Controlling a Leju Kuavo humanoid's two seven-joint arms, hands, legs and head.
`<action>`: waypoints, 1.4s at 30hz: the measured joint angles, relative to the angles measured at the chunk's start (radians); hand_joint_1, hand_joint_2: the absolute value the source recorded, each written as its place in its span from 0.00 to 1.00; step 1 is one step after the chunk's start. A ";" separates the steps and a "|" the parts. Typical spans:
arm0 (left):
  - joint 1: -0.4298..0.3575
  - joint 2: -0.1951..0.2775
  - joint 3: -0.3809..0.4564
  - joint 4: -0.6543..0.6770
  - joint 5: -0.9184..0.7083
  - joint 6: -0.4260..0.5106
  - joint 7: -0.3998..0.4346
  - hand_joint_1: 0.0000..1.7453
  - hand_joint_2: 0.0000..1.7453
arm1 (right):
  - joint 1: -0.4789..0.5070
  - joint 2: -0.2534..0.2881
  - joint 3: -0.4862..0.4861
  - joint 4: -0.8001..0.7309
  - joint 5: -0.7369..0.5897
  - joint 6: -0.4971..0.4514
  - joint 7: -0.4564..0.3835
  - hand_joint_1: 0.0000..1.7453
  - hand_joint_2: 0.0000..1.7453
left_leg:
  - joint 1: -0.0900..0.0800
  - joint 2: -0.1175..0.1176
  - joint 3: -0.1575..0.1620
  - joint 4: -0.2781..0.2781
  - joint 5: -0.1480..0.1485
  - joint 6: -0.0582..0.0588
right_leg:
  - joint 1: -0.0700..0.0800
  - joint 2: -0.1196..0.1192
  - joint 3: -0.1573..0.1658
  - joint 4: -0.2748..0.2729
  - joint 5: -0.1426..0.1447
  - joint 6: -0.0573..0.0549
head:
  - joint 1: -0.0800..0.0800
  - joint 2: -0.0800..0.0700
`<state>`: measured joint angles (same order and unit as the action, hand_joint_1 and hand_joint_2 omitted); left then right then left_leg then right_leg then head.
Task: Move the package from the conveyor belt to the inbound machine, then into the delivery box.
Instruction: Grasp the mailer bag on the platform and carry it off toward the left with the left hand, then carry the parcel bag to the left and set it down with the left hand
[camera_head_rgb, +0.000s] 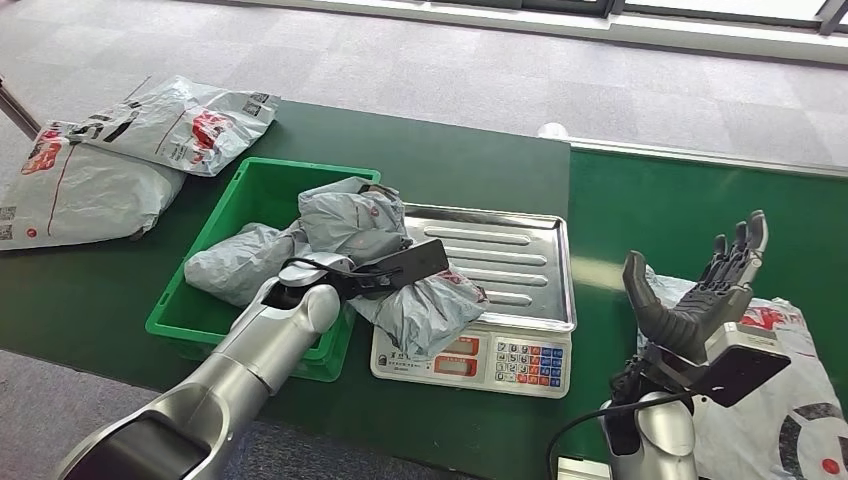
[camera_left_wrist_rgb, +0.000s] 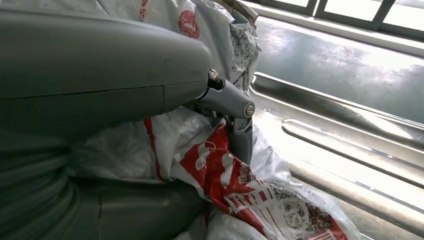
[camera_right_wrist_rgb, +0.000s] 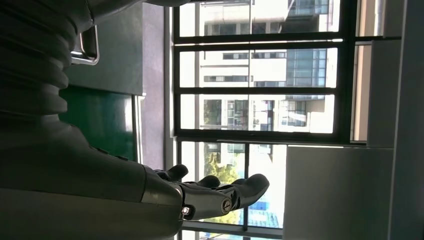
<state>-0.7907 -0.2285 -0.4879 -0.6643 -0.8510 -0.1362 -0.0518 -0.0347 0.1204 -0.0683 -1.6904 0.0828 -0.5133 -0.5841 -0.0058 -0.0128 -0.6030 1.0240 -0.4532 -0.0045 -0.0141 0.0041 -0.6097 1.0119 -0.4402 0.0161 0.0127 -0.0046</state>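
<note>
A crumpled grey package with red print (camera_head_rgb: 425, 305) lies on the steel tray (camera_head_rgb: 520, 255) of the weighing scale (camera_head_rgb: 525, 362), its other end bulging over the green box's rim (camera_head_rgb: 350, 215). My left hand (camera_head_rgb: 350, 272) grips it in the middle. Up close, the thumb (camera_left_wrist_rgb: 235, 120) presses into the package (camera_left_wrist_rgb: 240, 185) above the tray (camera_left_wrist_rgb: 340, 150). The green delivery box (camera_head_rgb: 262, 190) holds another grey package (camera_head_rgb: 235, 262). My right hand (camera_head_rgb: 705, 290) is raised, fingers spread and holding nothing, over a white package (camera_head_rgb: 790, 400) on the belt. The right hand (camera_right_wrist_rgb: 210, 195) shows against windows.
Two more grey and white packages (camera_head_rgb: 175, 122) (camera_head_rgb: 70, 190) lie on the dark green table at the far left. The brighter green conveyor belt (camera_head_rgb: 680, 210) runs along the right, with a metal rail at its back. Grey carpet lies beyond.
</note>
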 joint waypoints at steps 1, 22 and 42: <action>0.001 0.000 0.001 -0.002 0.008 0.005 -0.003 1.00 1.00 | 0.001 0.000 0.000 0.000 -0.002 -0.001 0.000 0.00 1.00 | 0.000 0.000 0.000 0.000 0.000 0.000 | 0.000 0.000 0.000 0.000 0.000 0.000 | 0.000 0.000; 0.089 0.065 0.135 -0.419 0.264 0.235 -0.103 1.00 1.00 | 0.124 -0.006 -0.004 -0.067 -0.035 -0.031 -0.045 0.00 1.00 | 0.000 0.000 -0.002 0.000 0.000 0.000 | 0.000 0.000 -0.002 0.000 -0.001 0.000 | 0.000 0.000; 0.096 0.183 0.293 -0.593 0.317 0.411 -0.101 1.00 1.00 | 0.181 -0.006 -0.027 -0.103 -0.056 -0.031 -0.070 0.00 1.00 | 0.001 0.000 -0.002 0.000 0.000 0.000 | 0.000 0.000 -0.002 0.000 -0.001 -0.001 | 0.000 0.000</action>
<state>-0.6945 -0.0454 -0.1951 -1.2574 -0.5344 0.2744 -0.1529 0.1463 0.1144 -0.0950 -1.7936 0.0263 -0.5440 -0.6538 -0.0051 -0.0125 -0.6047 1.0237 -0.4532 -0.0047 -0.0137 0.0043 -0.6118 1.0120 -0.4411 0.0152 0.0126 -0.0046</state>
